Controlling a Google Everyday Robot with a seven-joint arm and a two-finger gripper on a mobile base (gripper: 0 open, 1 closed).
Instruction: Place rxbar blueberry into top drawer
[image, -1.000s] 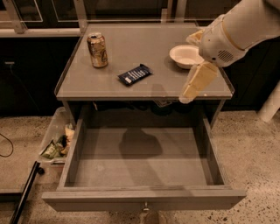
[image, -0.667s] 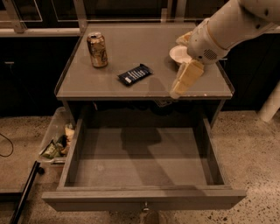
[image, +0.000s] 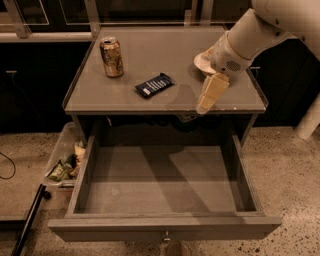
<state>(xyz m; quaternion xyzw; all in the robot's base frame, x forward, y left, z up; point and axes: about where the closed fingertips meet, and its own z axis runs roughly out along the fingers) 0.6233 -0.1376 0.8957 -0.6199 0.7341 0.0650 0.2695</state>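
**Bar lies left of the gripper, on the tabletop**

Across the lower frame the top drawer (image: 165, 226) stands pulled open, nothing in it (knob at bottom centre). Above it, at the tabletop's (image: 150, 42) front edge right of centre, the gripper (image: 210, 95) hangs pointing down; it stands fully open. The rxbar blueberry (image: 154, 85) lies flat on the tabletop, left of the gripper and slightly higher in the frame, apart from it, long axis running lower left to upper right. Farther back stands a gold can (image: 111, 57).
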